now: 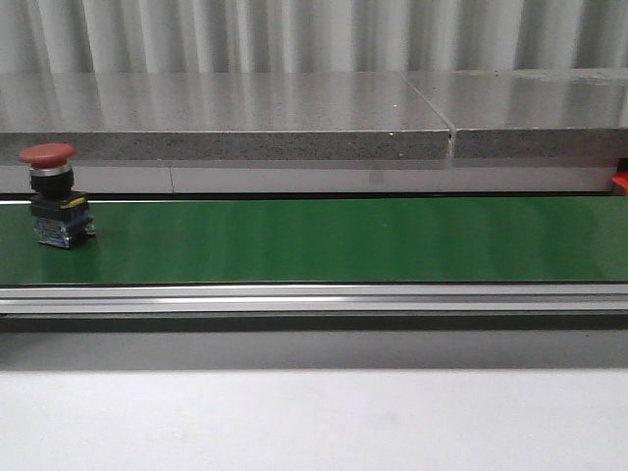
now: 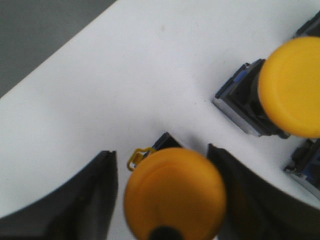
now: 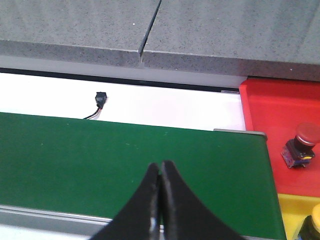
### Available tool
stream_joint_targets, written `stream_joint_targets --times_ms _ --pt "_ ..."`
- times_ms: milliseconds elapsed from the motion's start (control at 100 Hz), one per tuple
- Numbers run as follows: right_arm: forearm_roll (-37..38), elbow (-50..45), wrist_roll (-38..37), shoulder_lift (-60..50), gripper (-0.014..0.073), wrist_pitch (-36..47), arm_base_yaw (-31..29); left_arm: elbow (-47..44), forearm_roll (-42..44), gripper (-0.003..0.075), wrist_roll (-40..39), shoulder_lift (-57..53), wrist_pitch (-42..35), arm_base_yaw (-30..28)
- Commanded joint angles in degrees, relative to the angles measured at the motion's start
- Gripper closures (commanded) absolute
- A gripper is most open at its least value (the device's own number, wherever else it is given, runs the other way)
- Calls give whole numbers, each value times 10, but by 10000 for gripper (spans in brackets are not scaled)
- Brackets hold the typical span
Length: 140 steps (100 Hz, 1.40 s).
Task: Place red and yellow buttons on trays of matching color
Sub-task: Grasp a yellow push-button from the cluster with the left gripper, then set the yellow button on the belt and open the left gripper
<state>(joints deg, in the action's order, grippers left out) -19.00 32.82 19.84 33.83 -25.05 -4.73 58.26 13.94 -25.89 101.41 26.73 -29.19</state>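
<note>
A red button [image 1: 49, 196] stands upright at the far left of the green conveyor belt [image 1: 343, 240]. Neither arm shows in the front view. In the left wrist view my left gripper [image 2: 161, 150] is open, its fingers [image 2: 85, 200] on either side of a yellow button [image 2: 175, 195] on the white table; a gap shows on one side. A second yellow button [image 2: 292, 92] stands close by. My right gripper [image 3: 161, 165] is shut and empty over the belt [image 3: 100, 155]. A red tray [image 3: 280, 115] holds a red button [image 3: 301, 145]. A yellow tray [image 3: 292, 212] lies beside it.
A third button's body [image 2: 305, 167] shows at the edge of the left wrist view. A small black connector with a cable [image 3: 100, 100] lies on the white strip behind the belt. A grey stone ledge [image 1: 294, 118] runs along the back. A dark object [image 3: 312, 227] sits on the yellow tray.
</note>
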Motion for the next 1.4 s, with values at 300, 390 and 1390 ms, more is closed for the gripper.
stream_joint_targets --times_ms 300,390,1390 --pt "-8 14 2 -3 662 36 -1 15 -4 741 -2 -93 18 7" --pt "-8 14 2 -3 662 36 -1 14 -4 741 -2 -133 27 21" --pt "-8 14 2 -3 662 36 -1 26 -14 741 76 -151 80 272"
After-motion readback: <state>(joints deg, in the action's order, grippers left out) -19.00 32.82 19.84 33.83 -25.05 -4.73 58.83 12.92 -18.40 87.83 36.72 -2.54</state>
